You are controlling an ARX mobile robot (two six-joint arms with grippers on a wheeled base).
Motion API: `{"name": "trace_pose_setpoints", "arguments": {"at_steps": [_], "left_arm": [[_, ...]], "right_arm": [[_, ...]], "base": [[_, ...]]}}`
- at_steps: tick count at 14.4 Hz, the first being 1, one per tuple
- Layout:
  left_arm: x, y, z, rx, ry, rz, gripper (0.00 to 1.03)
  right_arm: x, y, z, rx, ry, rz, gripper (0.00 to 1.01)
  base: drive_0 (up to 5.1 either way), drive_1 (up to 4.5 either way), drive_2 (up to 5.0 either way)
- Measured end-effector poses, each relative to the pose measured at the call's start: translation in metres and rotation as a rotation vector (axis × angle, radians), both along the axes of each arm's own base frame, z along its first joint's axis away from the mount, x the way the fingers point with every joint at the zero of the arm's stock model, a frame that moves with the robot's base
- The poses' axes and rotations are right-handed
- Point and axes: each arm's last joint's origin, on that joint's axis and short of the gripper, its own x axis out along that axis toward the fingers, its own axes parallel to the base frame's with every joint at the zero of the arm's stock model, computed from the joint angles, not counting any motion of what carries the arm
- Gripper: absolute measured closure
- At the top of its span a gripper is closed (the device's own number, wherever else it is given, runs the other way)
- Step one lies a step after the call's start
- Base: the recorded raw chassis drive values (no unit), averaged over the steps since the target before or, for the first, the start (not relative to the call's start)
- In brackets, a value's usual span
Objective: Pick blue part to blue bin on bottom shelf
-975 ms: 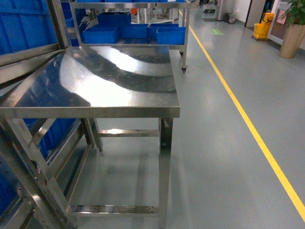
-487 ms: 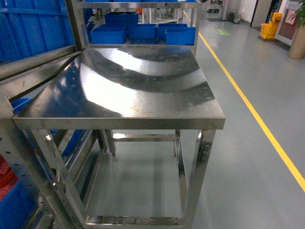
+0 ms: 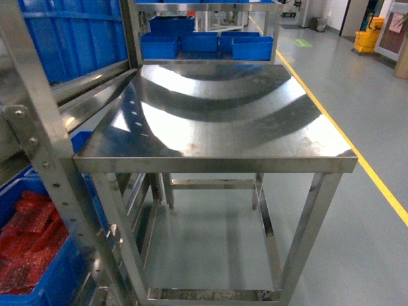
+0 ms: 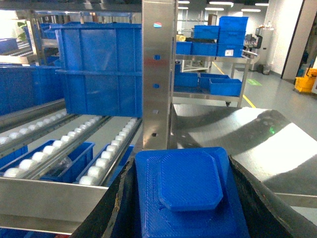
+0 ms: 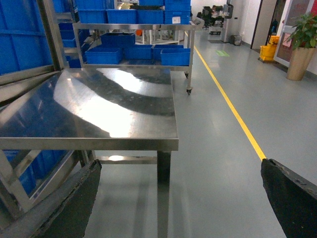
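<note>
In the left wrist view the blue part, a flat block with a raised octagonal pad, sits between two black fingers; my left gripper is shut on it. Ahead and to the left runs a rack tier with white roller tracks and a shiny front rail. It carries a large blue bin, and another blue bin shows below the rollers. I cannot tell which tier is the bottom shelf. My right gripper hangs open over the floor, holding nothing. Neither gripper shows in the head view.
A small steel table stands ahead, right of the rack post. A blue bin of red parts sits low in the rack. More blue bins fill a cart behind. A yellow floor line runs right.
The head view has swung left: the table has slid right in the frame, and the rack post and the bin of red parts have come into sight.
</note>
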Motion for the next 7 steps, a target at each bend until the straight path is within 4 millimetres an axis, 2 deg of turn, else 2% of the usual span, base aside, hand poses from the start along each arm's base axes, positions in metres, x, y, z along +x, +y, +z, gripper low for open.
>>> {"name": "trace_pose_setpoints", "arguments": {"at_steps": [7], "left_arm": [[0.0, 0.0, -0.0001, 0.0, 0.001, 0.0, 0.59]], "right_arm": [[0.0, 0.0, 0.0, 0.0, 0.0, 0.0, 0.03]], "base": [[-0.1, 4.2, -4.4]]}}
